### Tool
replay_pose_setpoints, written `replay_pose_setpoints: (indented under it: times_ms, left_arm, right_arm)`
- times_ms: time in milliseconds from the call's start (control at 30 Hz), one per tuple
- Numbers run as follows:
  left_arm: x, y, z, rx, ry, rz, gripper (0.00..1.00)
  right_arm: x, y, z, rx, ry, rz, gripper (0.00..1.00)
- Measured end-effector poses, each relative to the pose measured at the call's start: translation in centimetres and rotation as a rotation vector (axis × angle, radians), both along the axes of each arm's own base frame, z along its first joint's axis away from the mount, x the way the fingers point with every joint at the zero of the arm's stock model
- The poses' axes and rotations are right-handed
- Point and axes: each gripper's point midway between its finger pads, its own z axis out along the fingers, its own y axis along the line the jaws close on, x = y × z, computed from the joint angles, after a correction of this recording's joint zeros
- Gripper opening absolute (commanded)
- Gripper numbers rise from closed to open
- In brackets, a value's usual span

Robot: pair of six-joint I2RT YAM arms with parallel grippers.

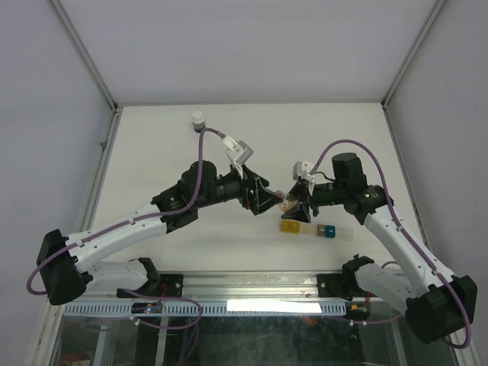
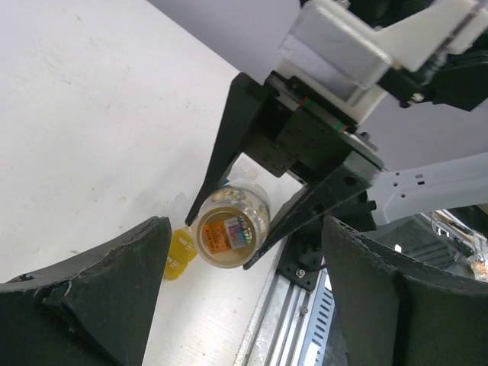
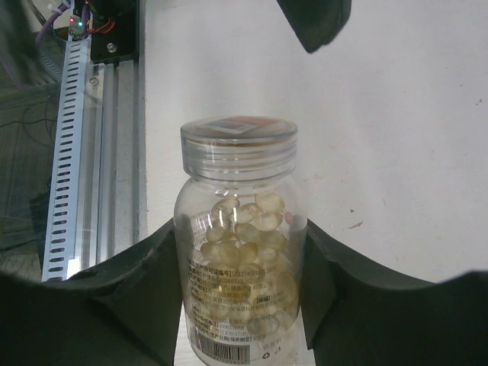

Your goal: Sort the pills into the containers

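1. The pills (image 3: pixel 244 229) are small, pale tan, translucent ovals. They lie heaped inside a clear vial (image 3: pixel 239 252) and fill most of its body.
2. The vial has a wide clear cap (image 3: pixel 239 141) that is on. In the left wrist view an orange sticker with a small barcode shows through the cap's face. A printed label with a barcode wraps the vial's lower body.
3. The right gripper (image 3: pixel 240 263) is clamped on the vial. Its two dark fingers press on the body from 9 and 3 o'clock in its own camera, below the cap.
4. In the top view the vial is held above the middle of the table (image 1: pixel 152 152), tipped on its side. Its cap points toward 9 o'clock, at the left arm.
5. The left gripper (image 1: pixel 268 201) sits at 9 o'clock of the vial, just beside the cap. Its fingers (image 2: pixel 99 305) stand apart with nothing between them. One fingertip shows at 12 o'clock in the right wrist view, beyond the cap and not touching it.
6. The containers (image 1: pixel 290 226) lie flat on the table at about 5 o'clock of the vial, near it and apart from both grippers. They form a short strip running toward 3 o'clock: yellow, clear, teal, clear.
7. Whether any compartment has pills in it is too small to tell.
8. A bottle (image 1: pixel 198 119) with a white cap stands at 11 o'clock on the table, near the far edge and well apart from the rest.
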Motion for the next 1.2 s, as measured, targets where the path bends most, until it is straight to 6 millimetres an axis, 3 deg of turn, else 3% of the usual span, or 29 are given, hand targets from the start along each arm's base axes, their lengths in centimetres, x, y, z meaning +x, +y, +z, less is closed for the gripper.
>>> replay_pose_setpoints:
  times_ms: [233,333,567,767,867,1000,1100,1200]
  left_arm:
    - [0.7,-1.0,-2.9,0.080,0.056,0.001,0.70]
    - [0.8,-1.2,-3.8,0.104,0.074,-0.001,0.59]
    - [0.1,-1.6,-3.9,0.107,0.085,-0.050,0.46]
    - [-0.3,-2.1,-4.4,0.119,0.069,-0.100,0.27]
    - [-0.4,-2.2,-4.5,0.129,-0.012,-0.160,0.26]
    - [-0.7,-2.2,-4.9,0.147,-0.194,-0.258,0.30]
    - [-0.5,-2.3,-5.0,0.162,-0.336,-0.323,0.39]
    - [0.0,-2.4,-4.9,0.146,-0.391,-0.357,0.79]
  right_arm:
    - [0.0,0.0,0.0,0.000,0.000,-0.001,0.00]
    - [0.0,0.0,0.0,0.000,0.000,-0.001,0.00]
    - [0.0,0.0,0.0,0.000,-0.001,-0.001,0.00]
    - [-0.2,-0.2,-0.2,-0.009,0.017,-0.005,0.00]
    - [-0.3,-0.3,-0.4,-0.013,0.027,-0.006,0.00]
    - [-0.5,-0.4,-0.6,-0.022,0.043,-0.007,0.00]
    - [-0.5,-0.5,-0.7,-0.029,0.040,-0.009,0.00]
    - [-0.2,-0.6,-0.7,-0.032,0.030,-0.018,0.00]
